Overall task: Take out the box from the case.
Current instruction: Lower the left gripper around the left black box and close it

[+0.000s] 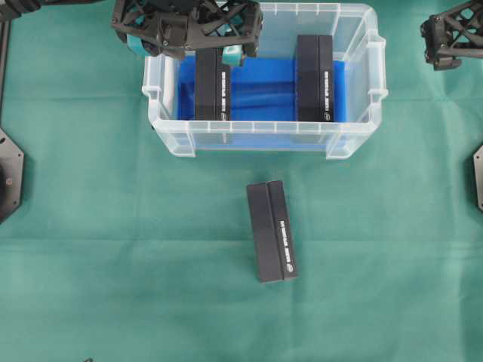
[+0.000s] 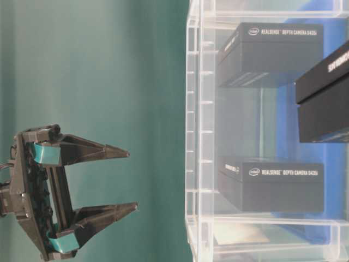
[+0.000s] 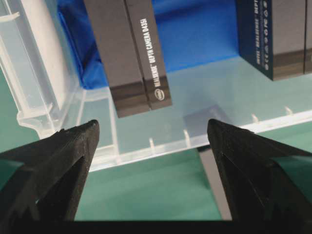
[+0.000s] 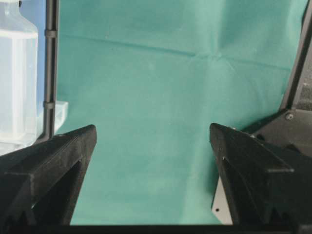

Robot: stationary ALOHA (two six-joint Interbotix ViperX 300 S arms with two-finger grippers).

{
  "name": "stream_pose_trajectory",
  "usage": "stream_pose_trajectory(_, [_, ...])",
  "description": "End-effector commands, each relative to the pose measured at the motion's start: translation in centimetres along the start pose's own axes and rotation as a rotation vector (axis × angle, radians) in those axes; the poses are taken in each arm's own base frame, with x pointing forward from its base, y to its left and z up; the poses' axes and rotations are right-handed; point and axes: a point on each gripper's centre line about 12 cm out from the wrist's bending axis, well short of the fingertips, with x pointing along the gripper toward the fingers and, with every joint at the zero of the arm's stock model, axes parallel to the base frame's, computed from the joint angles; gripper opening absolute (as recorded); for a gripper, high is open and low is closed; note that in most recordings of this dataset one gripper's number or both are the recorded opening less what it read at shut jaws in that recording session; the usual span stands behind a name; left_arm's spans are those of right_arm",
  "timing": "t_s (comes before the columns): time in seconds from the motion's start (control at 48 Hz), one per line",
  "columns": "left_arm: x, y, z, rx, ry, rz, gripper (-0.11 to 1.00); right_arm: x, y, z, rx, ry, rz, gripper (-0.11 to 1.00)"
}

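The case (image 1: 264, 136) is a clear tub lined with blue cloth (image 1: 260, 87). Two black boxes stand in it, one at the left (image 1: 211, 83) and one at the right (image 1: 315, 79). My left gripper (image 1: 186, 51) hangs open over the case's back left, above the left box (image 3: 129, 53). Nothing is between its fingers (image 3: 73, 161). The table-level view shows this gripper (image 2: 132, 179) clear of the case's rim (image 2: 189, 136). My right gripper (image 1: 450, 45) stays off to the case's right, open and empty over green cloth (image 4: 152, 129).
A third black box (image 1: 272, 230) lies on the green cloth in front of the case. Black arm mounts sit at the left edge (image 1: 7, 173) and right edge (image 1: 477, 173). The case's wall (image 4: 17, 83) shows at the left of the right wrist view.
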Motion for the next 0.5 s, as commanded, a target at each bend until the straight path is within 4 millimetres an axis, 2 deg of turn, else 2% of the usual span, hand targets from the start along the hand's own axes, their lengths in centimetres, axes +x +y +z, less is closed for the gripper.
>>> stream_pose_trajectory(0.0, [-1.07,0.01,0.14,-0.001,-0.016,-0.025,0.9,-0.81,0.11,0.25,0.004,-0.015,0.028,0.92])
stream_pose_trajectory(0.479, [-0.57,0.14,-0.03,-0.003,-0.011,-0.015,0.9,-0.81,0.12,0.24,0.005,-0.013,0.029,0.92])
